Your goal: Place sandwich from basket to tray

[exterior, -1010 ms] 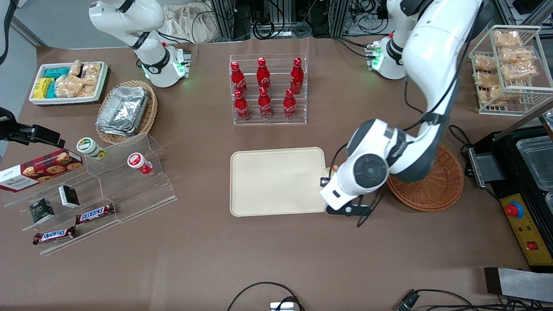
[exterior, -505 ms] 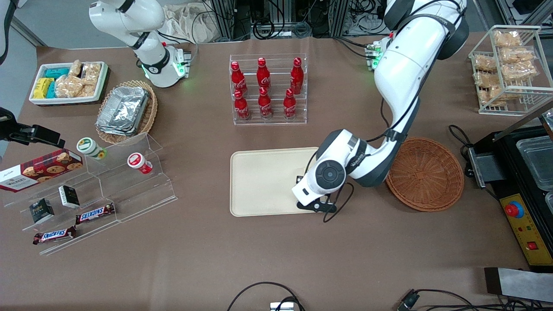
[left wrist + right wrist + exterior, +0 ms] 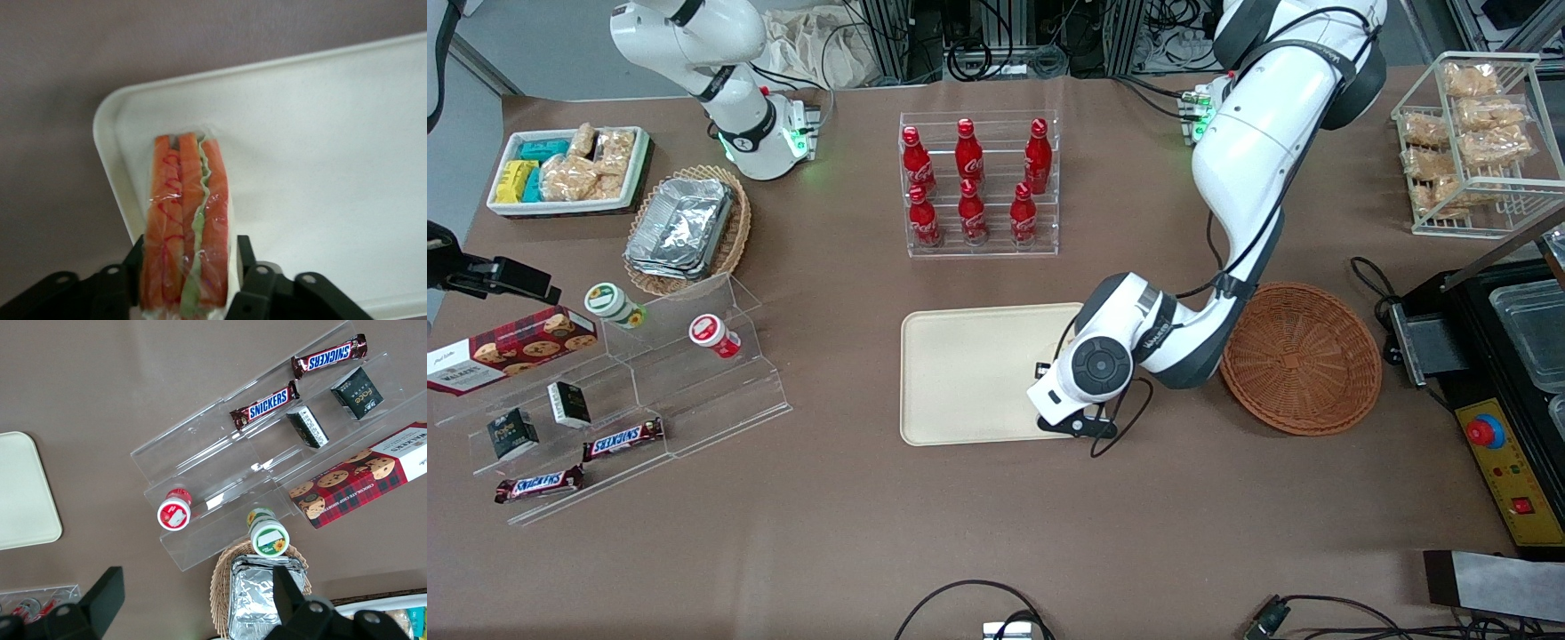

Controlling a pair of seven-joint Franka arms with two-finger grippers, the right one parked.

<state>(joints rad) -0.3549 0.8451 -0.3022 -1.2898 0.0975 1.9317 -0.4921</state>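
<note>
Carried across from the basket (image 3: pixel 1303 356), now empty, the hand (image 3: pixel 190 293) has nearly stopped over the tray (image 3: pixel 969 373) at its basket-side corner, fingers clamped on the wrapped sandwich (image 3: pixel 187 227), so release likely comes next.

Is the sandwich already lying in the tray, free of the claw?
No, the claw grips the sandwich between its fingers above a corner of the tray.
</note>
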